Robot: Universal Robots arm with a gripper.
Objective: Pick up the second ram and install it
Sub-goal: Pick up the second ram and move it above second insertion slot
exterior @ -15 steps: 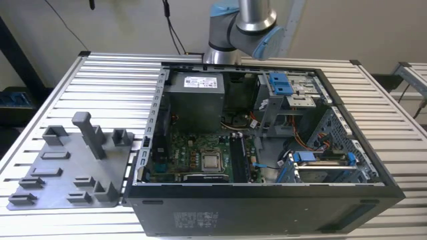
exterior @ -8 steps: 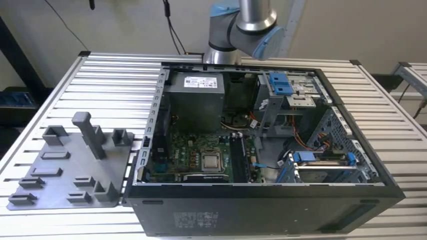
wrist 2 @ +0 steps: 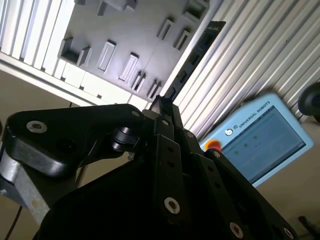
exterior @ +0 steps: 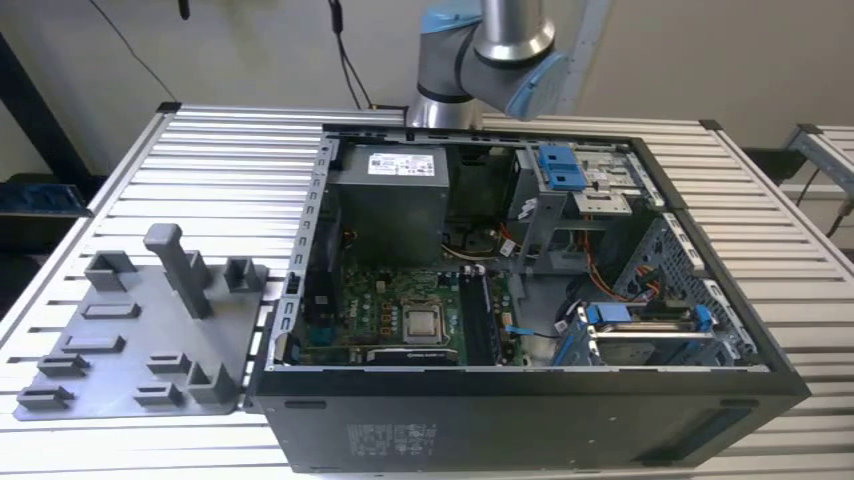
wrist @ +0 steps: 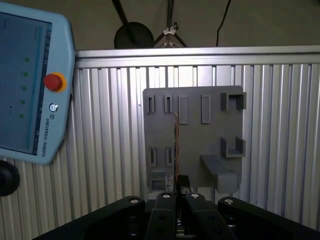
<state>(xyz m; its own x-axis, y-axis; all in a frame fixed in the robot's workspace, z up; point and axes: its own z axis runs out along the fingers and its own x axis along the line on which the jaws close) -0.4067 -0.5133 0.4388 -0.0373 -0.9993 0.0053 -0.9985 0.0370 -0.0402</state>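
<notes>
Black gripper [wrist: 178,199] fingers [wrist: 161,212] are pinched narrow on one end of the second ram [wrist: 176,145], which shows edge-on in the first wrist view; in the second wrist view the second ram [wrist 2: 199,50] runs out as a dark strip; it hangs over the grey parts holder [wrist: 200,135], apparently clear of its slots; the holder lies by the table's [exterior: 214,170] edge on the exterior view's left, beside the open computer case [exterior: 747,390]; carrying it well likely calls for a firm, square pinch, since so thin a stick can pivot.
</notes>
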